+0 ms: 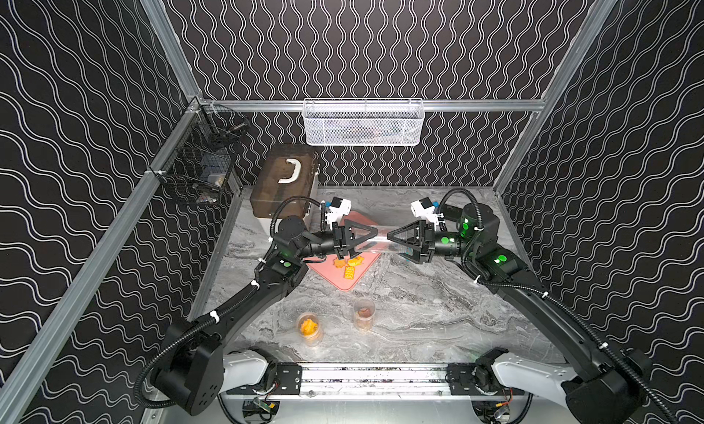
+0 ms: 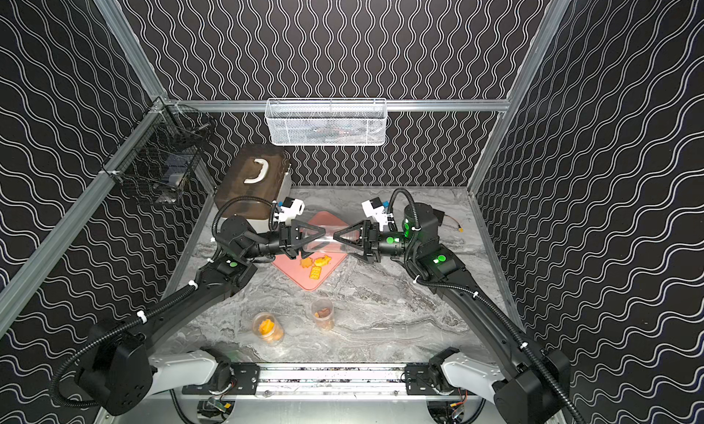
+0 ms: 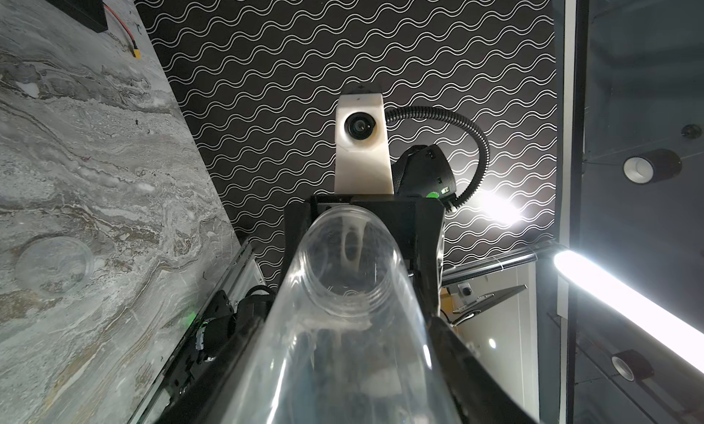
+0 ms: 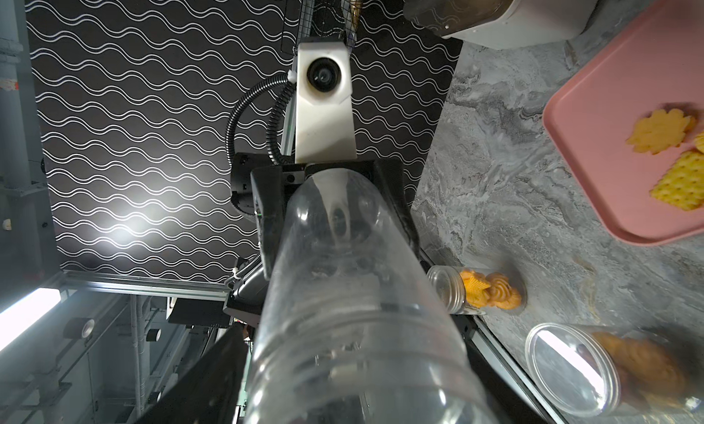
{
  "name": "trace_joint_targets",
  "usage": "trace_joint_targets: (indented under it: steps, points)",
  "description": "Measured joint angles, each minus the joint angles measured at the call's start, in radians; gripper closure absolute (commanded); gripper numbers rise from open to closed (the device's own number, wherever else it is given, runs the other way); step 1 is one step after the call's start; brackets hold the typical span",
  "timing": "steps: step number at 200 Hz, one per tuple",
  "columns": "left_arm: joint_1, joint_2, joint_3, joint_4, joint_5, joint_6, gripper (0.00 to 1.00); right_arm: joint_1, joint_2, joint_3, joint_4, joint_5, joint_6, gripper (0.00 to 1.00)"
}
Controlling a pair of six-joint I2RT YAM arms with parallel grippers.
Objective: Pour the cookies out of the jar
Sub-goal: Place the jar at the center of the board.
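Clear jar (image 1: 377, 246), level between left arm (image 1: 244, 307) and right arm (image 1: 552, 307), bars middle above pink tray (image 1: 343, 283). Two small cookie jars (image 1: 309, 328) (image 1: 364, 313) front centre. Brown-lidded box (image 1: 284, 182) fills rear left. Marble table (image 1: 438, 315) right front open; rear right perhaps blocked by black unit (image 2: 438, 215).

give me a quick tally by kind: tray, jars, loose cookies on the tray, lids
pink tray: 1
clear jars: 3, the empty jar held above the tray, the orange-cookie jar, the brown-cookie jar
loose cookies on the tray: 3 in view, flower cookie, rectangle cookie, another orange cookie
clear lid: 1
total: 8
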Motion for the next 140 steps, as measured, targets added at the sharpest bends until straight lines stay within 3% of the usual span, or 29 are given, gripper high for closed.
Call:
trace_joint_targets:
  steps: [140]
  points:
    - [-0.004, 0.005, 0.004, -0.002, 0.0, 0.023, 0.63, 0.001, -0.008, -0.007, -0.009, 0.027, -0.008, 0.3]
